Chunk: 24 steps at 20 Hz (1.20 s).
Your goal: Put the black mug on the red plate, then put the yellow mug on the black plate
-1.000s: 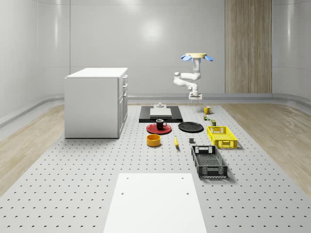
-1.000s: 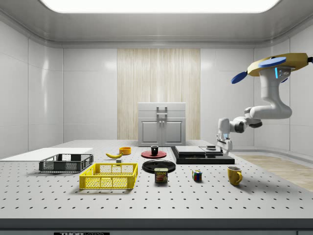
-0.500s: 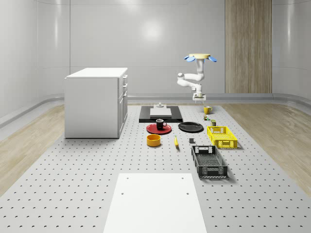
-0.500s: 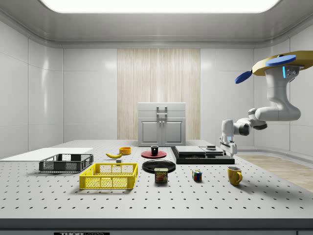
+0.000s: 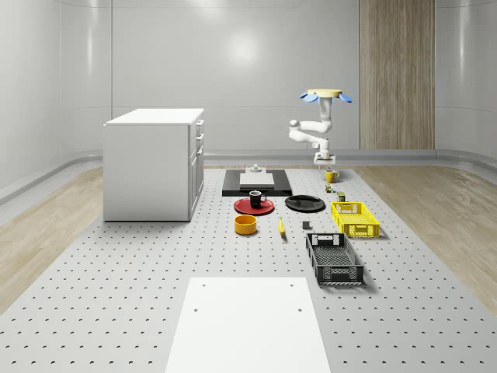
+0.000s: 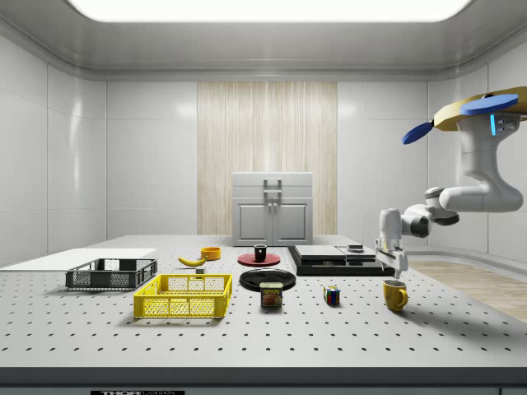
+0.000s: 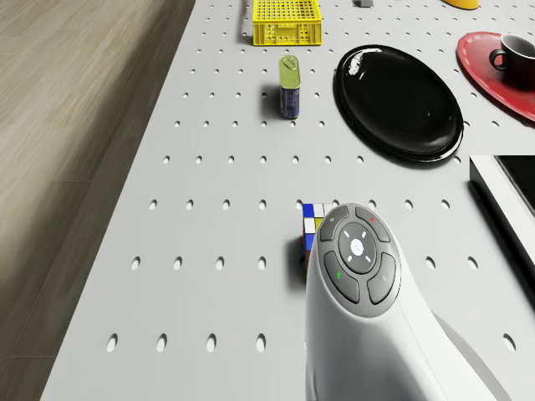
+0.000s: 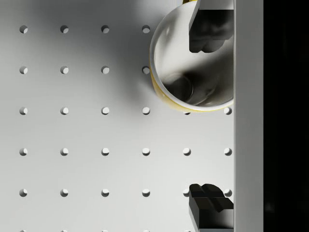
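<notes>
The drone [image 6: 482, 111] hovers above the perforated grey bench [image 5: 116, 295]; its tool [image 6: 398, 265], fingers spread wide, hangs just above 1 yellow mug [image 6: 394, 295]. 1 black mug [image 5: 255, 199] stands on 1 red plate [image 5: 242, 207], beside 1 glossy black plate [image 5: 304, 203].

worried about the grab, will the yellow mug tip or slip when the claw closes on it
The yellow mug is likely rigid, with a glossy wall that may slip. Upright on the table in the side view, it looks stable. With the open claw off-centre above it, a rim grip could tilt it.
</notes>
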Available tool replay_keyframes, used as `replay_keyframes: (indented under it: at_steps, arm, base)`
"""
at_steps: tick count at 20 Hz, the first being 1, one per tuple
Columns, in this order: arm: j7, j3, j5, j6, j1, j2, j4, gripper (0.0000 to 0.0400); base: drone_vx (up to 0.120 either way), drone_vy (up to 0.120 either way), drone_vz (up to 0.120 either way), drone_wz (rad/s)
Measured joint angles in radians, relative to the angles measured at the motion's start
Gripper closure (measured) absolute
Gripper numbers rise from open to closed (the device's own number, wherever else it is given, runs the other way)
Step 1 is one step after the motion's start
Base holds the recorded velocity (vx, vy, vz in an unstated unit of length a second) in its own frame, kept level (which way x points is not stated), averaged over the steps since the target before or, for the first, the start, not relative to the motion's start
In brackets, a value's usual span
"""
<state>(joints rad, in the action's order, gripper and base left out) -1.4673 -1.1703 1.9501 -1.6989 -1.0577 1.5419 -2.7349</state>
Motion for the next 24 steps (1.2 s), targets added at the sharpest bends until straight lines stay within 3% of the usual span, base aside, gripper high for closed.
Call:
replay_keyframes:
  at_steps: [12,23,24]
  arm:
    - [0.003,0.087,0.080,-0.041,-0.024,-0.012,0.046,0.0000]
    - [0.002,0.087,0.084,-0.040,-0.077,-0.043,0.106,0.0000]
    - [0.002,0.087,0.084,-0.040,-0.079,-0.044,0.108,0.0064]
  base:
    - [0.000,0.007,0.000,0.000]
    - [0.000,0.000,0.000,0.000]
    - [0.000,0.000,0.000,0.000]
